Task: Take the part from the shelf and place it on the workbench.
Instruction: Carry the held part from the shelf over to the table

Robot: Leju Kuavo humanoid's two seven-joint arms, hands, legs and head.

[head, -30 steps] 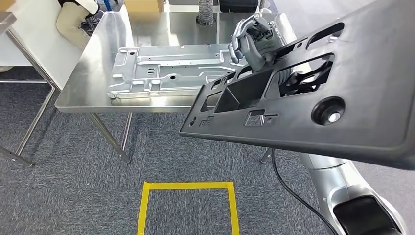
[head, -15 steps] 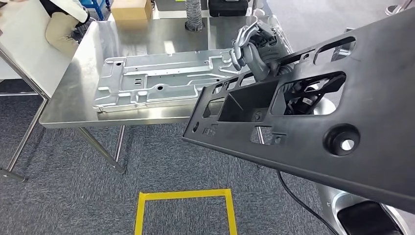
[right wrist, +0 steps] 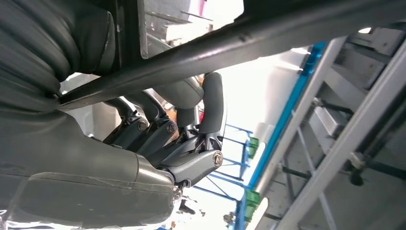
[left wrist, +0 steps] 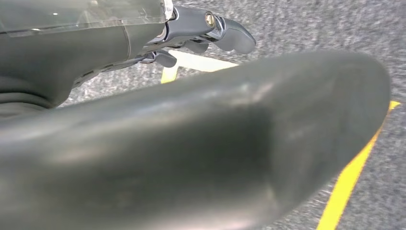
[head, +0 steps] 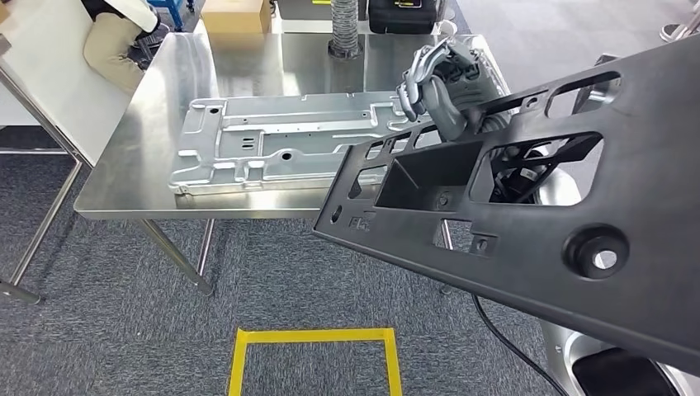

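The part is a large black plastic panel (head: 528, 223) with several cut-outs, tilted in the air across the right of the head view. My right hand (head: 433, 78) grips its far upper edge, above the right end of the steel workbench (head: 124, 177). In the right wrist view the fingers (right wrist: 210, 103) curl around a black bar of the panel (right wrist: 268, 36). The panel's near left corner hangs past the workbench's front edge, over the carpet. My left hand (left wrist: 201, 28) hangs over the floor with its fingers apart and nothing in them.
A big silver stamped metal plate (head: 281, 136) lies along the workbench. At the back stand a cardboard box (head: 235, 15), a ribbed hose (head: 345, 29) and a black case (head: 402, 12). A person (head: 115, 37) sits at the far left corner. Yellow tape (head: 314, 337) marks the carpet.
The whole view has shifted, so the camera moved. The panel stays in my right hand's grip and sits lower and further right in the picture, still over the workbench's right end.
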